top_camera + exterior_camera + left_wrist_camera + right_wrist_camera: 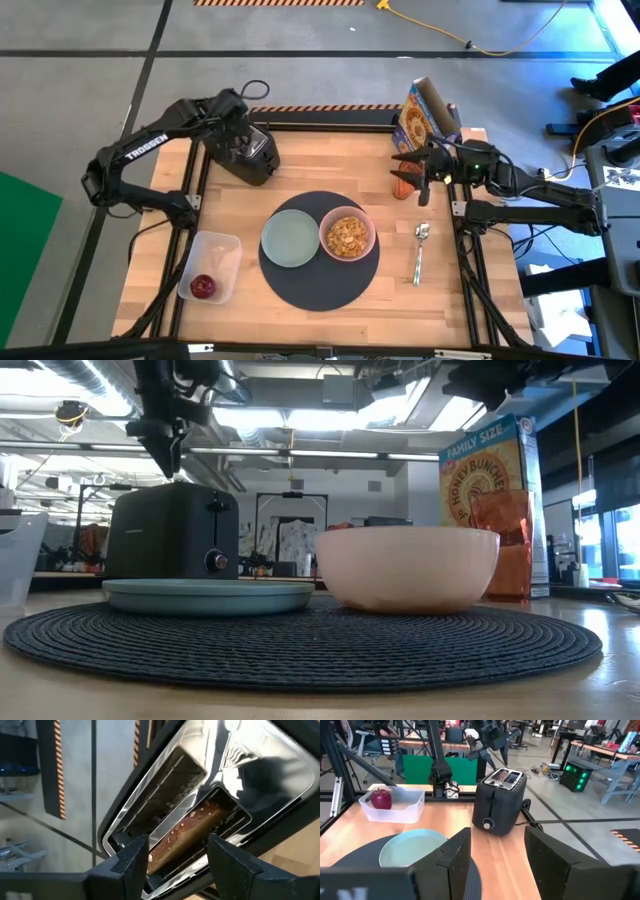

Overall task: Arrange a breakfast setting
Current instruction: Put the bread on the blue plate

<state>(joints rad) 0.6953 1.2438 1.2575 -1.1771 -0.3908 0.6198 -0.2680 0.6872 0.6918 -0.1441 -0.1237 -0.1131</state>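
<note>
While the left tool (172,852) hangs spread right over the black toaster (245,152) at the back left of the tabletop (440,290), a toast slice (187,832) sits down in one of the toaster's slots, between the tool's two dark fingers but not pinched by them. From the low camera the tool's tip shows just above the toaster's top.

Over on the right, the right tool (418,172) hovers near the back edge with its fingers spread too, holding nothing. An orange cup (403,186) stands just beside it, and a cereal box (428,112) stands behind that.

At the middle lies the round dark grey mat (320,290). On it, side by side and touching or nearly so, rest the pale green plate (288,238) and the translucent pink bowl (347,236), which holds cereal. A metal spoon (420,250) lies on the bare wood to the right of the mat, well apart from it. Near the front left corner, a clear plastic tub (220,250) holds the small red fruit (203,287).
</note>
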